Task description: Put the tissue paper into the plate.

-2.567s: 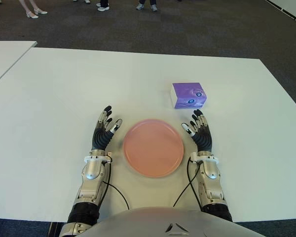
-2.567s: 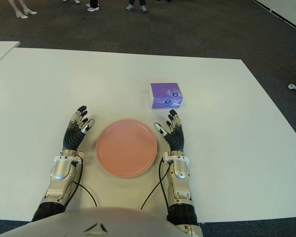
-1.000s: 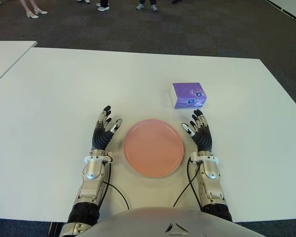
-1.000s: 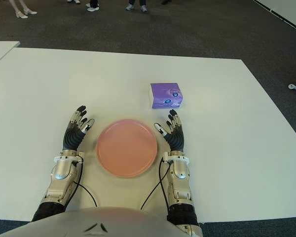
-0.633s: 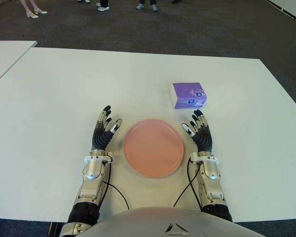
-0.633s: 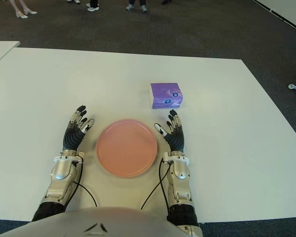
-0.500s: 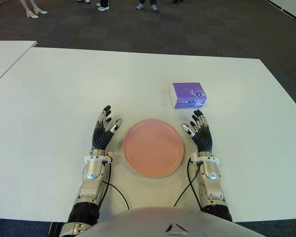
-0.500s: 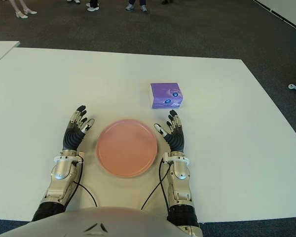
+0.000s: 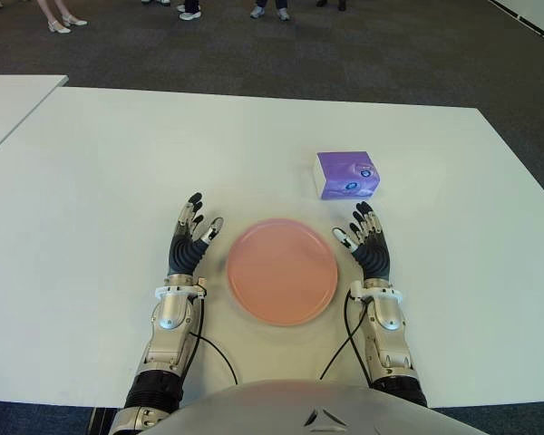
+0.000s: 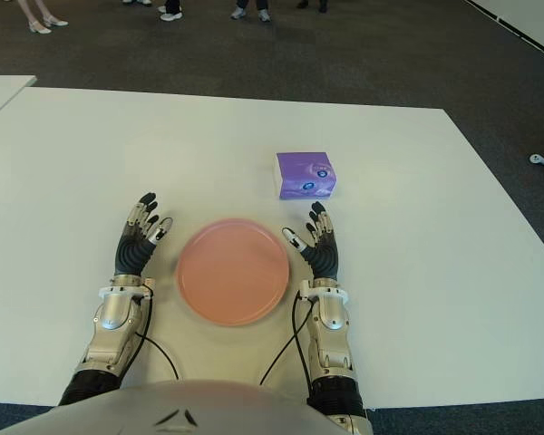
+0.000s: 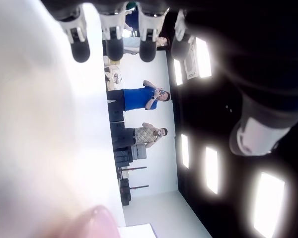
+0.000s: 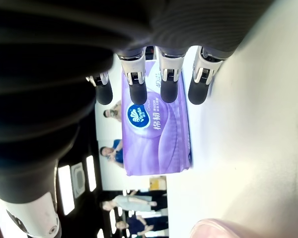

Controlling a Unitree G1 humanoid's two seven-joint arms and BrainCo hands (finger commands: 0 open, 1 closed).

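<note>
A purple tissue pack (image 9: 346, 174) lies on the white table (image 9: 100, 181), beyond the pink plate (image 9: 282, 270) and to its right. My right hand (image 9: 366, 243) shows right of the plate, fingers spread and holding nothing, a short way nearer than the pack. The right wrist view has the tissue pack (image 12: 156, 129) just past the straight fingertips (image 12: 137, 93). My left hand (image 9: 191, 238) shows left of the plate, open and empty too. The plate holds nothing.
A second white table's corner (image 9: 9, 100) shows at the far left. Dark carpet (image 9: 344, 54) lies beyond the table, with people's feet (image 9: 189, 11) at the far edge. Cables (image 9: 213, 349) run from both wrists near the table's front edge.
</note>
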